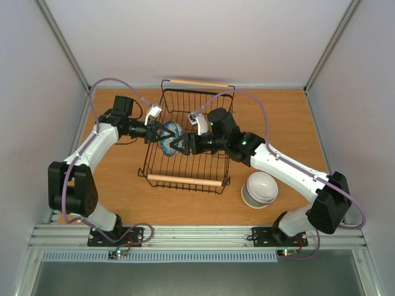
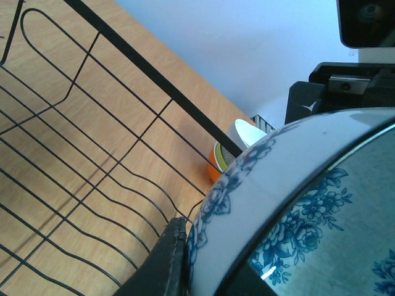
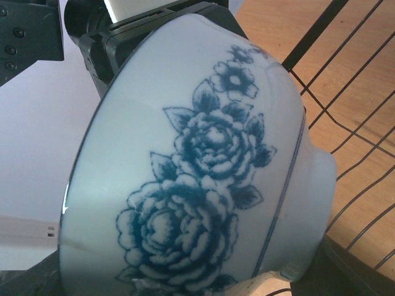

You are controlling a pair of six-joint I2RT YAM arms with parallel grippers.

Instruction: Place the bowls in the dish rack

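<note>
The white bowl with blue pattern (image 1: 168, 139) stands on its edge over the middle of the dish rack (image 1: 185, 180), between both grippers. My left gripper (image 1: 162, 132) is shut on its rim; in the left wrist view one finger (image 2: 162, 259) presses the outside of the bowl (image 2: 271, 179). My right gripper (image 1: 181, 143) has closed on the bowl, its jaws held apart by the bowl's patterned outer wall (image 3: 203, 160). The other bowls are stacked (image 1: 260, 189) on the table right of the rack, a white one on top; orange and yellow-green ones (image 2: 221, 161) show through the rack wires.
The rack's black wire wall (image 2: 148, 74) and floor wires lie close under my left gripper. The far wooden handle (image 1: 199, 82) is at the back. White walls close in the wooden table (image 1: 123, 197) on three sides.
</note>
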